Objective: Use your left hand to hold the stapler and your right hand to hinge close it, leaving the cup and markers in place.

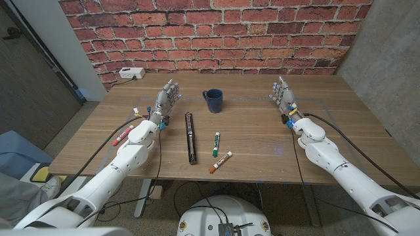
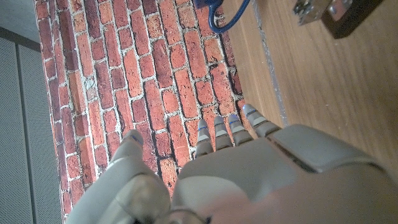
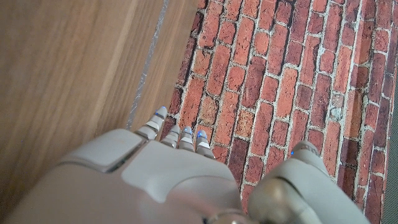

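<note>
The stapler (image 1: pixel 190 136) lies hinged fully out into one long dark strip in the middle of the table, running from far to near; one end (image 2: pixel 333 12) shows in the left wrist view. My left hand (image 1: pixel 165 101) stands open to the stapler's far left, fingers stretched toward the wall, holding nothing. My right hand (image 1: pixel 283 94) stands open at the table's far right, well away from the stapler, also holding nothing. The dark blue cup (image 1: pixel 212 100) stands behind the stapler. Two markers lie to the stapler's right: a green one (image 1: pixel 215 143) and a red-orange one (image 1: pixel 220 162).
A third marker, red (image 1: pixel 122 134), lies near the table's left edge beside my left forearm. A white box (image 1: pixel 131 73) sits at the far left corner by the brick wall (image 1: pixel 216 33). Cables hang off both arms.
</note>
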